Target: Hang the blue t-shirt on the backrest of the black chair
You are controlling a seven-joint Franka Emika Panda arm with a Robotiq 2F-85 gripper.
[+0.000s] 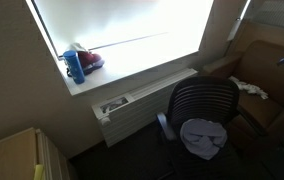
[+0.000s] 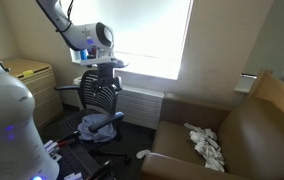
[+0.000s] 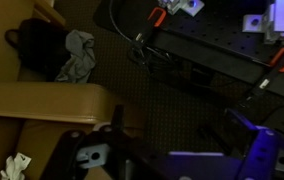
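While the blue t-shirt (image 2: pixel 100 124) is lying crumpled on the seat of the black chair (image 2: pixel 98 92), the arm (image 2: pixel 62 25) is holding its fingers (image 2: pixel 105 67) away from the backrest, and they are apart.

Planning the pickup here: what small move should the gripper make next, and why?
Probably lower the gripper toward the blue t-shirt. The shirt lies crumpled on the seat of the black chair, while the gripper hangs high, apart from the backrest and the shirt.
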